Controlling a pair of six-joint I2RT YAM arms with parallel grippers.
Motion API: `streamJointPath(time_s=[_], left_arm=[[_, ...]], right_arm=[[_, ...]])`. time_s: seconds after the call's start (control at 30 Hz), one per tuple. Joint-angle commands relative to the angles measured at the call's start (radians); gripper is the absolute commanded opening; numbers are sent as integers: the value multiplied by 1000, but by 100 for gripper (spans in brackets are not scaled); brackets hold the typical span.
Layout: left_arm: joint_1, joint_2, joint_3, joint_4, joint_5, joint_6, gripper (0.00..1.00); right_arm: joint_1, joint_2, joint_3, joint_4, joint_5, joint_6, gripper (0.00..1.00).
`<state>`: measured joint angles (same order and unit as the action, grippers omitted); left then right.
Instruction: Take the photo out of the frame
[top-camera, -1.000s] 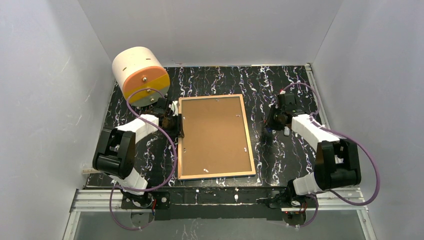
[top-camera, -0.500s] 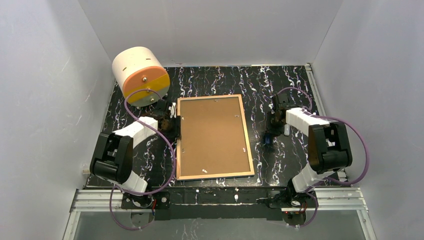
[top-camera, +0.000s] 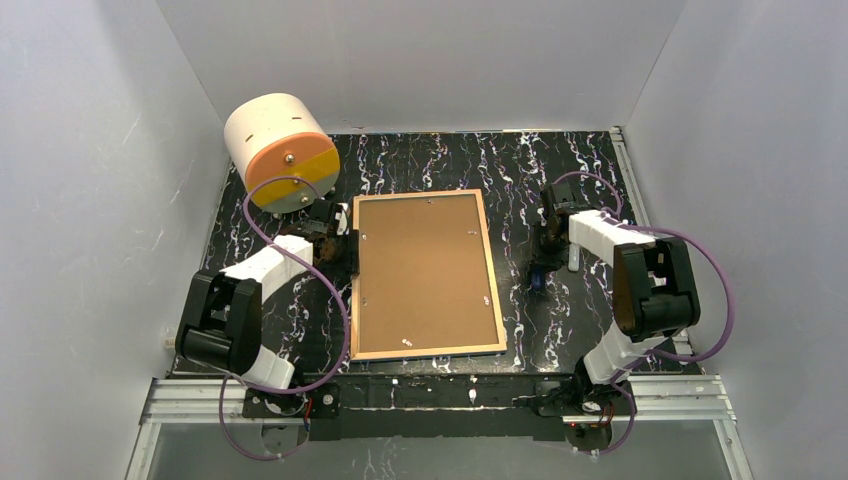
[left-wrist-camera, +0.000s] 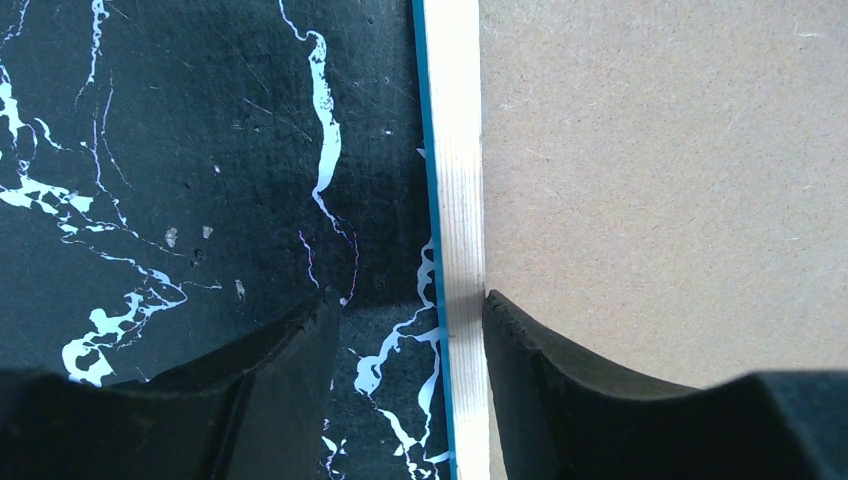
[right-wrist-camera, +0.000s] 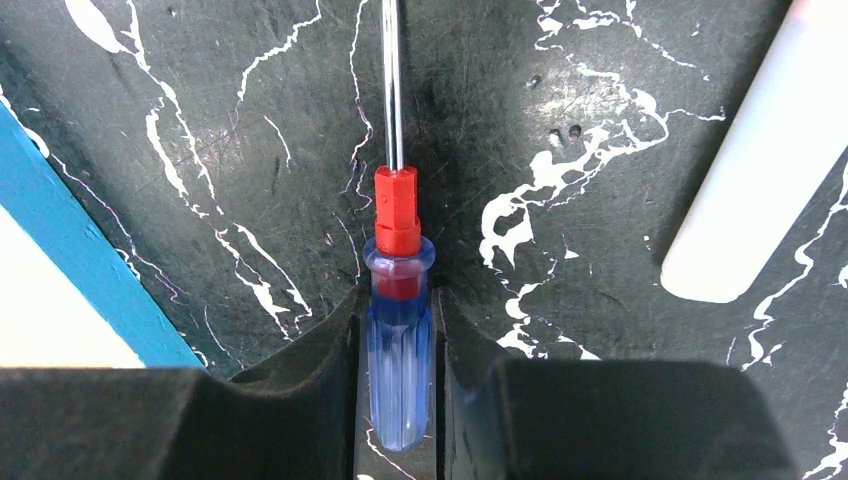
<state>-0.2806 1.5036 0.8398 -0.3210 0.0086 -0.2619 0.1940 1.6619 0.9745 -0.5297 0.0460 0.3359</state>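
Left end effector (left-wrist-camera: 407, 298) wider, astride frame (left-wrist-camera: 458, 150)

The black, white-veined counter (top-camera: 430, 160) carries the frame (top-camera: 430, 353) face down at its middle, brown backing (top-camera: 425, 270) up. A white drum (top-camera: 275, 140) sits at the far left corner. A white tube (right-wrist-camera: 770, 150) lies right of the frame.

Robot lab test cell. Plain white walls (top-camera: 90, 200) box in small table (top-camera: 440, 160) with black marbled top. Aluminium rail (top-camera: 190, 392) runs along near edge. Left arm (top-camera: 240, 300) and right arm (top-camera: 640, 280) mounted side by side at that edge. Purple cables (top-camera: 728, 300) loop loose off arm joints. White-and-orange cylinder (top-camera: 280, 150) sits tilted at far left corner. Screwdriver (right-wrist-camera: 397, 215) clamped in right gripper (right-wrist-camera: 398, 310) as tool. Wrist cameras look down past black fingers.
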Motion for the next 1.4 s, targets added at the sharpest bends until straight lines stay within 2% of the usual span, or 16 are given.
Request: streamJointPath(time_s=[0.0,0.1,0.17,0.4,0.63,0.87,1.17,1.37], left_arm=[[1,-25,-12,-22,-15,7,53],[0,-29,-11,-22,-19,7,53],[1,-29,-12,-23,-21,9,53],[1,-24,-9,-24,-25,10,53],[1,-14,-4,-24,-22,12,53],[1,-20,-7,-24,-25,12,53],[1,-42,-13,-18,-27,11,54],[1,-100,-33,9,-51,-5,54]], right_arm=[[5,56,-11,-33,48,-21,20],[8,54,-5,-36,48,-24,24],[9,49,-4,-35,53,-23,32],[10,34,1,-26,40,-24,34],[10,22,3,-34,47,-28,42],[10,7,20,-58,60,-29,44],[10,-66,80,-97,22,-30,48],[22,-170,102,-106,-39,23,52]])
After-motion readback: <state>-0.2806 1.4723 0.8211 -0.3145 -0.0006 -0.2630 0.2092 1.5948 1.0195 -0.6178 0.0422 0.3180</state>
